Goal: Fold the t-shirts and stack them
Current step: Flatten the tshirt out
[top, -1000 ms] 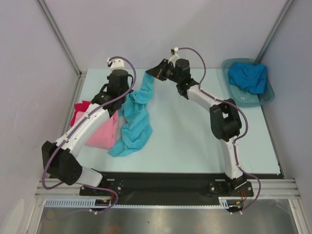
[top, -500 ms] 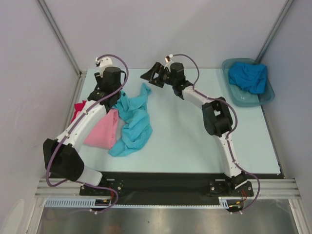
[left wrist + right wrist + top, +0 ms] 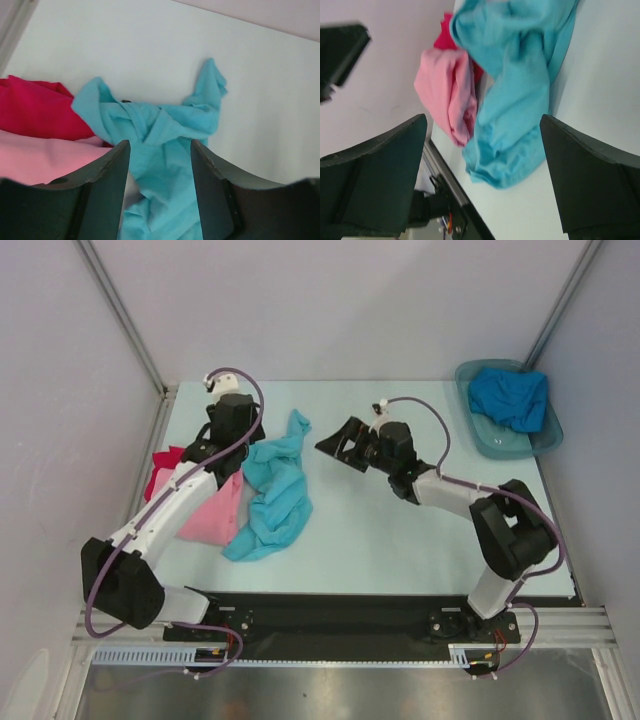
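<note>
A: On the worktop (image 3: 400, 540), where is the turquoise t-shirt (image 3: 275, 485)?
B: Crumpled at left centre, touching the pink t-shirt (image 3: 212, 512). Left fingers (image 3: 107, 185) and right fingers (image 3: 380, 165) are both released, holding nothing.

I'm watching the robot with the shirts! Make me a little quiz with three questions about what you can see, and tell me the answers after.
1. Pick one: which shirt lies in the teal tub? A) red B) pink C) deeper blue
2. True or false: the right arm's fingers are holding the turquoise shirt.
3. Count: how many shirts lie on the table outside the tub?

Key
1: C, the deeper blue shirt.
2: False. They are open and hold nothing.
3: Three: the red shirt, the pink shirt and the turquoise shirt.
</note>
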